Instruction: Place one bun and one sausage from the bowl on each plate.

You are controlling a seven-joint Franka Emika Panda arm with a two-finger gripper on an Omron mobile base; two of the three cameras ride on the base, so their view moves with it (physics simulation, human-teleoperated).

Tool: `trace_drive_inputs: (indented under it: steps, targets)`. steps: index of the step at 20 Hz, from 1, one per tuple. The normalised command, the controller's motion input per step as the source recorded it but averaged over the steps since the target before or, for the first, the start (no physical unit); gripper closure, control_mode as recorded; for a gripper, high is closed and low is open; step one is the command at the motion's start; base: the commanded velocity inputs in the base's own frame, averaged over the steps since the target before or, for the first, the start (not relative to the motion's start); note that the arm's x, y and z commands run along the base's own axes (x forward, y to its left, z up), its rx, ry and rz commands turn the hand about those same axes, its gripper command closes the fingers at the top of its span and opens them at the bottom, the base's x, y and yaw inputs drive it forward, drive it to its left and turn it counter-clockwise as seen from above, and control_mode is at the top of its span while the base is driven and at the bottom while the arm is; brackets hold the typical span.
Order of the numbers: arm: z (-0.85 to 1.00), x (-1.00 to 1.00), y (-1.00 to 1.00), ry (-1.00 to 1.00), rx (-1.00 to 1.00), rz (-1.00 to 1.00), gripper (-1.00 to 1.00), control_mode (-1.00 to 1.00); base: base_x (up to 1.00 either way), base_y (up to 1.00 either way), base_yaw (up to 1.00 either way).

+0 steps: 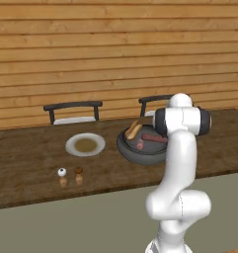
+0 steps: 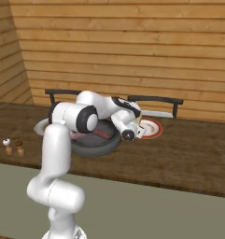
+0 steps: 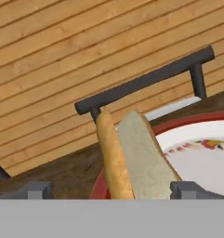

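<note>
I take the dark bowl (image 1: 140, 148) on the tabletop (image 1: 26, 163) as my landmark: a brown-centred plate (image 1: 85, 145) sits to its left, a red-rimmed plate (image 2: 153, 128) just right of it. In the bowl lie a bun (image 1: 134, 130) and sausages (image 1: 154, 138). My gripper (image 3: 111, 189) stands wide open around another bun (image 3: 132, 160) at the red-rimmed plate, its long axis pointing away toward the chair (image 3: 146, 79). I judge it light, soft, crushable; I'd pinch it gently across the middle.

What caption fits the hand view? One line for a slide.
Open tool flanking a split bun at a red-rimmed plate.
</note>
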Motion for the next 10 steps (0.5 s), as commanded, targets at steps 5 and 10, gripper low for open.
trace_drive_inputs:
  steps: [5,10]
  targets:
    - [0.97,-0.03,-0.43,0.22,0.04,-0.11,-1.0,-1.0,0.0,0.0,0.0]
    - [1.0,-0.04,-0.04,0.34,0.0,-0.08,-1.0,-1.0,0.0,0.0,0.0]
